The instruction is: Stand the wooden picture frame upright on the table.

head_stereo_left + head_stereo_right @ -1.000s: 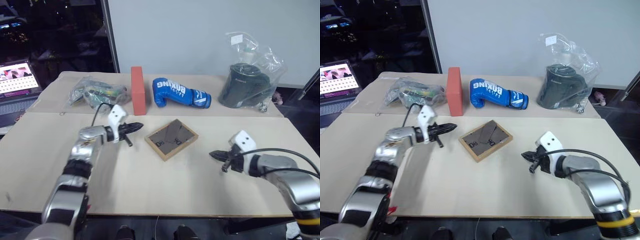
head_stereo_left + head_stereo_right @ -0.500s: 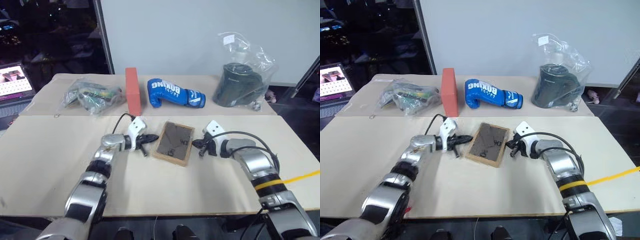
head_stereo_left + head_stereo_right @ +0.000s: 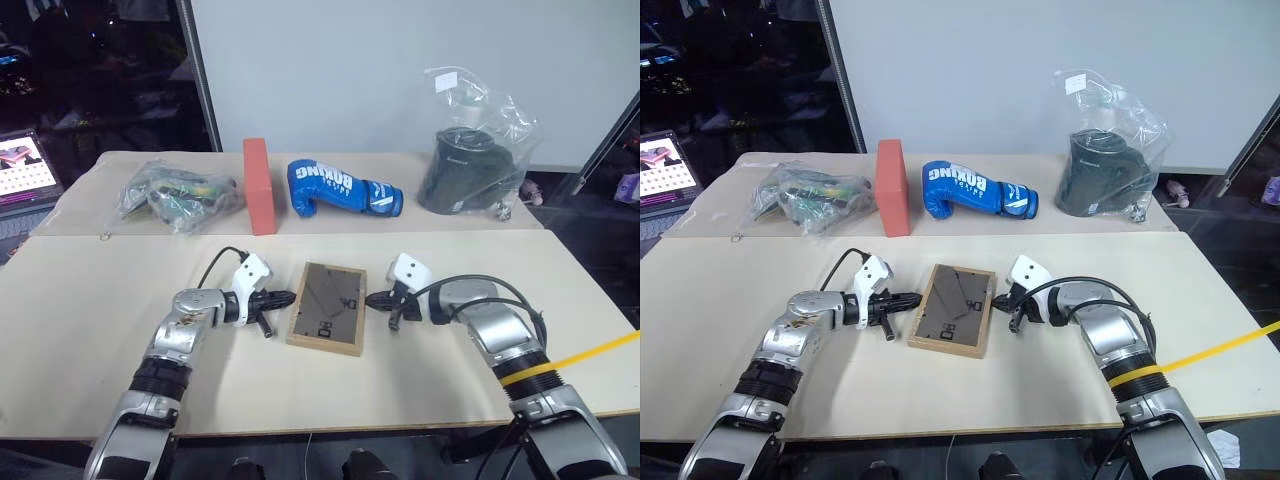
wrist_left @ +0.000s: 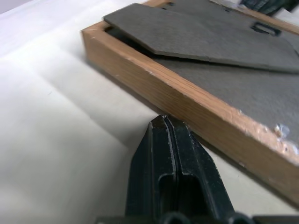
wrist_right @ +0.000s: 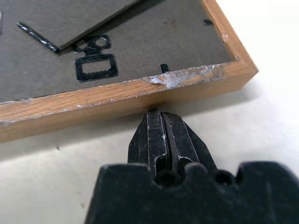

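Both tools are pinched fully closed and hold nothing: the left tool (image 3: pixel 285 297) and the right tool (image 3: pixel 372 299) point inward at opposite long edges of the wooden picture frame (image 3: pixel 327 308). It lies flat, back up, on the surface (image 3: pixel 90 300) directly between them, long axis running away from the robot. The right tip looks to be touching its edge and the left just beside, so neither arm is clearly nearer.

Place: robot test lab or demo room, not a home.
Surface (image 3: pixel 90 290): two pale beige panels butted together, seam running across; bare sheet material, no finish or cloth.
Props: unrelated items lined up along the far panel — red-orange brick block (image 3: pixel 258 186), blue boxing glove (image 3: pixel 343 188), dark object in a clear plastic bag (image 3: pixel 468 175), another clear bag of mixed items (image 3: pixel 178 193).
Backdrop: plain white wall panel (image 3: pixel 400 70) right behind the surface, dark frame post at its left edge.
Surroundings: dim room to the left, laptop (image 3: pixel 25 170) with lit screen on a side desk.
Right arm: yellow strap or cable running off to the right.
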